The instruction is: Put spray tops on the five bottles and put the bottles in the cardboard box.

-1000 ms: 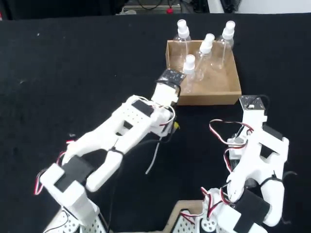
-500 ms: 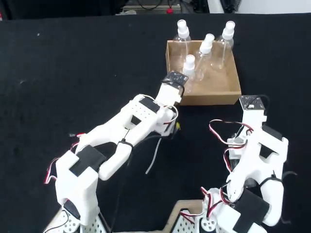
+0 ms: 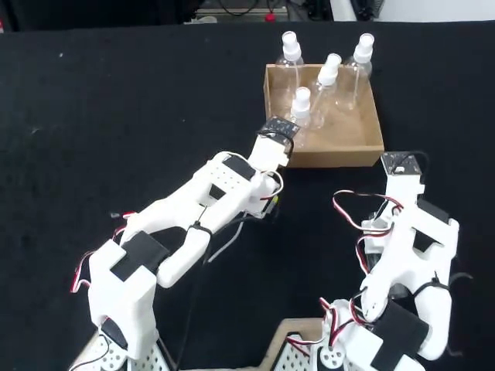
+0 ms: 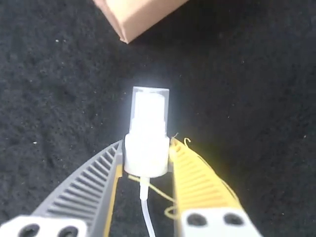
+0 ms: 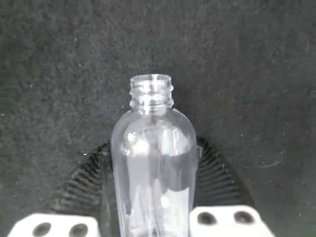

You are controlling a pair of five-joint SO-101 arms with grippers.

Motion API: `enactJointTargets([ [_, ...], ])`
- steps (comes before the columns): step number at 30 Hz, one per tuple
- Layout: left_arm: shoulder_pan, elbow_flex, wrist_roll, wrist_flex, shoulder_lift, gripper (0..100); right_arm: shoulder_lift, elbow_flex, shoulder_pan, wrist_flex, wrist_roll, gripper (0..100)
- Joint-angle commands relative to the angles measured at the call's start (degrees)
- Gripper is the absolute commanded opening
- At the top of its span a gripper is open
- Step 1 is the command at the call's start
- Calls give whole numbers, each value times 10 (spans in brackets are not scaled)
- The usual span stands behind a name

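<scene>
My left gripper is shut on a white spray top with a clear cap, its thin dip tube trailing back between the grey and yellow fingers. In the high view the left arm ends just off the front left corner of the cardboard box. Several clear bottles with white spray tops stand inside the box. My right gripper is shut on a clear bottle whose threaded neck is bare. The right arm is folded at the lower right, in front of the box.
Black cloth covers the whole table. A corner of the cardboard box lies just beyond the spray top in the left wrist view. Loose wires hang from both arms. A cardboard piece sits at the near edge between the arm bases.
The left arm has lowered its gripper slightly; the hanging dip tube has swung left. The right arm has kept still.
</scene>
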Motion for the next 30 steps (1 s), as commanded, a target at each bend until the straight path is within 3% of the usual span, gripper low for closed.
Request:
enactJointTargets([
  [1,-2,-36,-1,55,-35,95,-15,4,7,-12,6,85],
  [10,-87,-11,-1,187,-229,95,-15,-22,-25,13,2,85],
  [20,-196,121,3,192,-431,95,-34,-162,-102,152,-53,85],
  [26,-270,206,3,192,-542,95,-191,-145,-186,206,-98,85],
  [30,-284,227,4,162,-600,91,-327,-135,-254,207,-151,85],
])
